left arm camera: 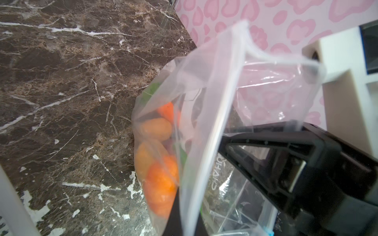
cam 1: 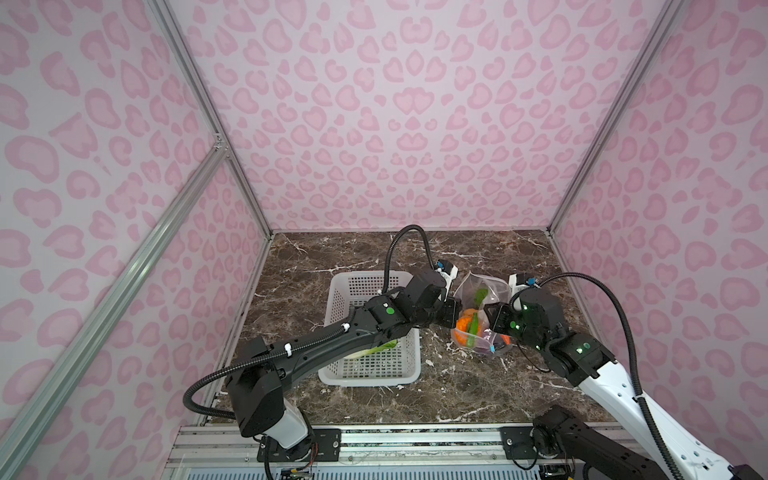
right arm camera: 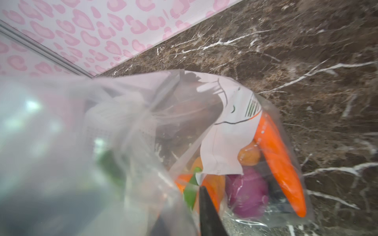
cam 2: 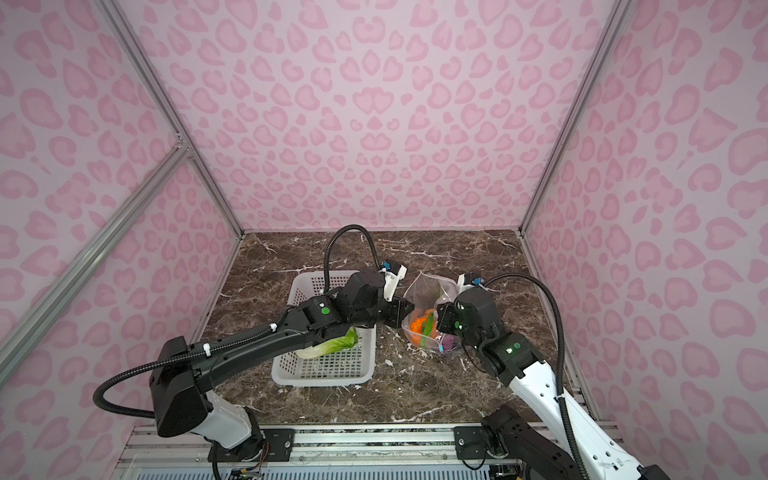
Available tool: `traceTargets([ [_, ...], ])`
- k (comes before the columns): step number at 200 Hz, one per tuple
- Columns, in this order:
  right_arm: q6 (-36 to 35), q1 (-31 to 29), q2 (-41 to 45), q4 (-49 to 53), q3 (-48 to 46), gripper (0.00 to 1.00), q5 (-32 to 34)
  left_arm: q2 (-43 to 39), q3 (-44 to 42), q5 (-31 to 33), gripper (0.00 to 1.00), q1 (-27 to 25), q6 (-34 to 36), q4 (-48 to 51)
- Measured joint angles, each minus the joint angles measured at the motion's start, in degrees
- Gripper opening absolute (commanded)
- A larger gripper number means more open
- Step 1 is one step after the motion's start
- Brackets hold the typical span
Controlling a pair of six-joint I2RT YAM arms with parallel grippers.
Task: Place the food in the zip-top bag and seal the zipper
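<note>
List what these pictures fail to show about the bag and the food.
- The lettuce: in both top views the left arm covers part of it in the basket.
- The zipper slider: tiny in a top view and cut off by the frame edge in the left wrist view, so sealed or not, cannot tell.
- The zip-top bag: its film, close to the right wrist lens, blurs the contents behind it.

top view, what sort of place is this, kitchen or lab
Likely a robot test cell, not a kitchen: pink printed panels on an aluminium frame enclose a marble-look tabletop, with a left arm and right arm mounted on a front rail.
</note>
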State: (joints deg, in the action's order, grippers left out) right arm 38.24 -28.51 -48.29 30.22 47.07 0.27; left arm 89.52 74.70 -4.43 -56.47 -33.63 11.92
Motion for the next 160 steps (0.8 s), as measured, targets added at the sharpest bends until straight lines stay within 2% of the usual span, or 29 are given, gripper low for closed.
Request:
traceTargets([
  [31,-3.0,-0.1,0.0,5.1,5.9,0.00,5.4,-2.1,0.7,2.9,0.03,0.1,0.2,0.1],
  [56,-7.4,-0.1,-2.1,9.7,14.4,0.00,8.4,-4.1,1.3,4.5,0.03,0.1,0.8,0.0],
  [104,-14.5,-0.3,-4.7,14.5,25.9,0.00,9.6,-9.5,1.9,7.5,0.03,0.0,2.3,-1.8],
  [130,-16.8,-0.3,-6.1,16.2,28.7,0.00,8.5,-9.4,-0.2,9.4,0.03,0.0,2.3,-2.7],
  [160,-17.8,-0.2,-8.4,16.4,28.4,0.00,1.3,-7.3,-2.0,11.0,0.03,0.1,2.2,-1.7],
])
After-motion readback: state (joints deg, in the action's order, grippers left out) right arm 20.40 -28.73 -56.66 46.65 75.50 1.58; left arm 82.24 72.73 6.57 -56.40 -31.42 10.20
